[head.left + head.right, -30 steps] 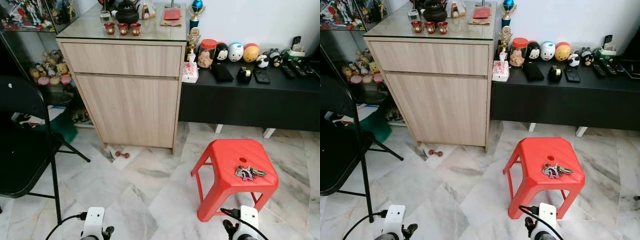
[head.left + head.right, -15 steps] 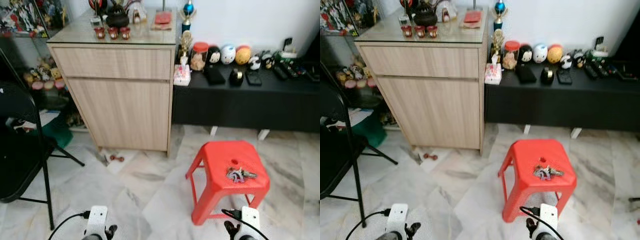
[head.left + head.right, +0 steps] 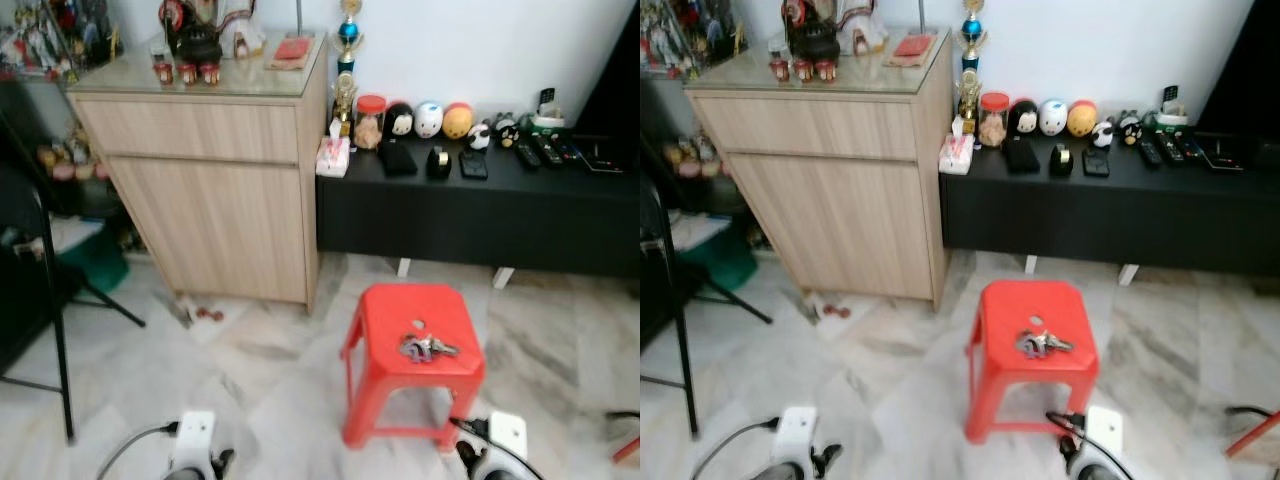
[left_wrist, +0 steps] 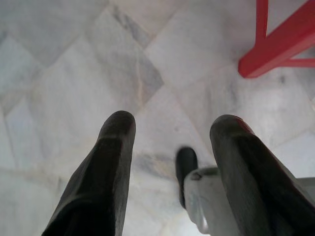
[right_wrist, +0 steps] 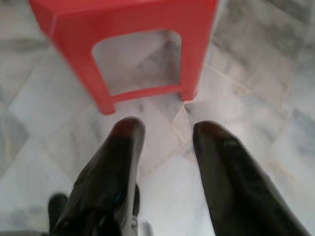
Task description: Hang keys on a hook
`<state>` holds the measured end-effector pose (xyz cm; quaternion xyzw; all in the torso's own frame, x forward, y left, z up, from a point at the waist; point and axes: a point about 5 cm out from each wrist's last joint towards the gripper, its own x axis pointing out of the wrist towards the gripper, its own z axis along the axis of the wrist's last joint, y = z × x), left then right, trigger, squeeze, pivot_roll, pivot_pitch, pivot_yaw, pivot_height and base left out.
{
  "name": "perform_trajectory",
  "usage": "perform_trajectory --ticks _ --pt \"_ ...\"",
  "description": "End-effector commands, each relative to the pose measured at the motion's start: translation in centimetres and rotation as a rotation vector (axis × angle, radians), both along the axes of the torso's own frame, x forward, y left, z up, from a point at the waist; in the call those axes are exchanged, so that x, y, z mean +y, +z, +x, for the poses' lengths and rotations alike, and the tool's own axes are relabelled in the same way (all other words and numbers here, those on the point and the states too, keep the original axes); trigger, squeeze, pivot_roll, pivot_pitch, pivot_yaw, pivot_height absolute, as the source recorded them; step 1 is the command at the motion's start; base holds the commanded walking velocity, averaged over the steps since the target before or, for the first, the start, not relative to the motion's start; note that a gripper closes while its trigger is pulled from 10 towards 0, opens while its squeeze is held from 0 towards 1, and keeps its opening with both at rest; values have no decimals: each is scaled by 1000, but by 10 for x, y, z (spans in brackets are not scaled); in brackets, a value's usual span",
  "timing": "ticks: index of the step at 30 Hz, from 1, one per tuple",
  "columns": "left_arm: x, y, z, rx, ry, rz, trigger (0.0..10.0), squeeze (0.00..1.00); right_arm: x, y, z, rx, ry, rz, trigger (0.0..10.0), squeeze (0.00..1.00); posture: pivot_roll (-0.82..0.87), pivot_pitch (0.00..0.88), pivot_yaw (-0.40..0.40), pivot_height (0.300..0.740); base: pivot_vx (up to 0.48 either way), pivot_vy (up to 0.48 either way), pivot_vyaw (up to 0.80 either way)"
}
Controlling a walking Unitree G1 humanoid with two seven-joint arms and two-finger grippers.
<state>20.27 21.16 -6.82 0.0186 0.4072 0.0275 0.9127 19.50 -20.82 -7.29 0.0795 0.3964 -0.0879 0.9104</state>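
Observation:
A bunch of keys lies on top of a red plastic stool standing on the marble floor, a little right of centre. Both arms hang low at the bottom edge of the head views. My left gripper is open over bare floor tiles, with a red stool leg off to one side. My right gripper is open too, pointing at the floor just in front of the stool's legs. Nothing is between either pair of fingers.
A light wooden cabinet with a glass top stands at the back left, a low black bench full of small figures and remotes to its right. A black folding chair is at the left. Open marble floor lies ahead.
The whole view has shifted: the cabinet, bench and stool now sit further left. The camera has moved. The keys lie on the stool as before.

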Motion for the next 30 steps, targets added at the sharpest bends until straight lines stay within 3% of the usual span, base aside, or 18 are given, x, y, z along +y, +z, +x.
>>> perform_trajectory --ticks 1,10,12,14,23,30 --pt "4 2 2 -30 27 -5 10000 0 0 4 5 -53 4 -17 10000 0 119 25 -20 740 0 0 0" --pt "3 2 1 -26 8 0 10000 0 0 11 10 -171 -25 -5 10000 0 106 32 -15 740 0 0 0" --pt "3 1 0 -27 7 0 10000 0 5 42 54 -343 -22 -32 10000 0 109 33 -13 740 0 0 0" --pt "3 1 0 -25 3 6 10000 0 9 51 65 -393 -9 -64 10000 0 106 36 -13 740 0 0 0" --pt "4 1 -1 -30 12 7 10000 0 13 58 69 -460 12 -78 10000 0 107 43 -22 740 0 0 0" --pt "4 1 -3 -35 19 8 10000 0 12 63 62 -548 42 -172 10000 0 101 48 -28 740 0 0 0"
